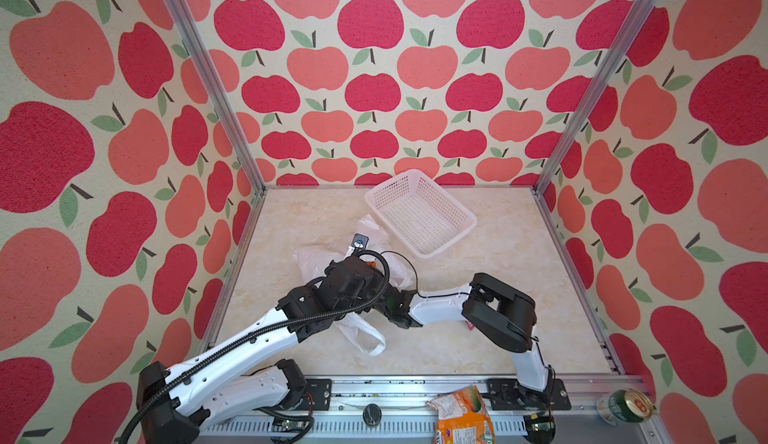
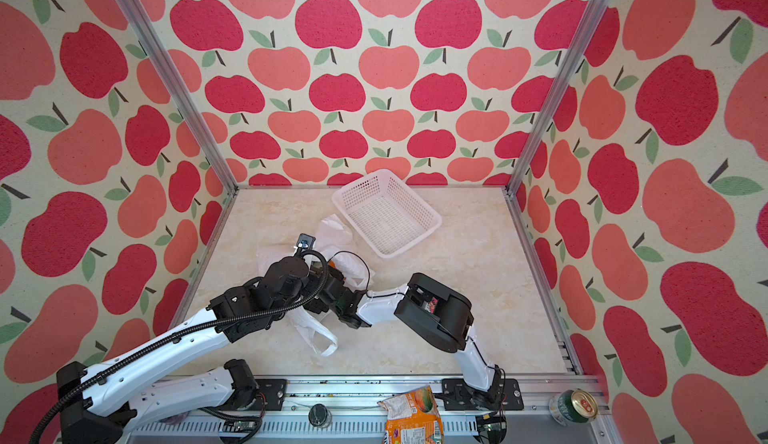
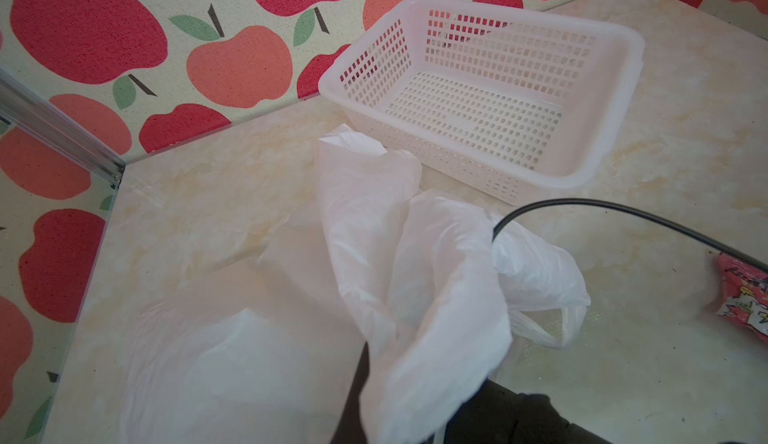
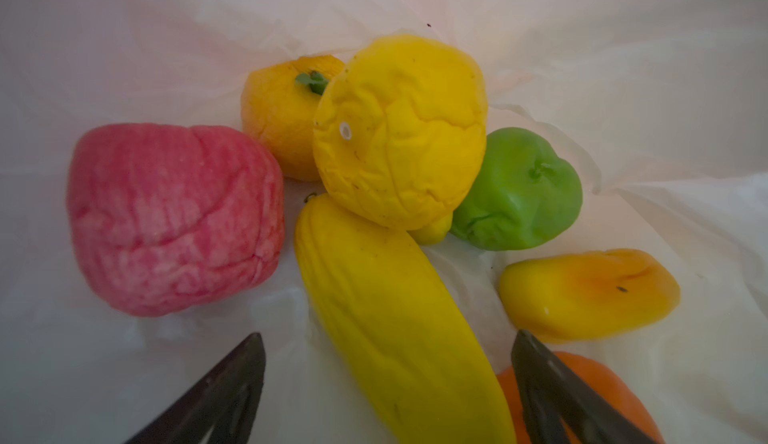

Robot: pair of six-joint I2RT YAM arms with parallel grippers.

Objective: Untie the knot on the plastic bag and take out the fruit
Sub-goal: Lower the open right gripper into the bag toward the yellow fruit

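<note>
— In the middle of the tabletop (image 1: 457, 358) the plastic bag (image 1: 309, 261) lies open, fruit (image 4: 399, 130) inside, with the right jaws spread wide astride the banana (image 4: 395, 317).
— The left jaws are clamped on its film. If that slips, plastic could fold over and get grabbed too.

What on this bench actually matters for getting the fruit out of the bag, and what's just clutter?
Part of the job:
plastic bag
fruit inside it: red apple, banana, lemon, green apple, orange, mango
white perforated basket, probably where the fruit goes

Just lying about:
orange snack bag
green can
red snack packet
</note>
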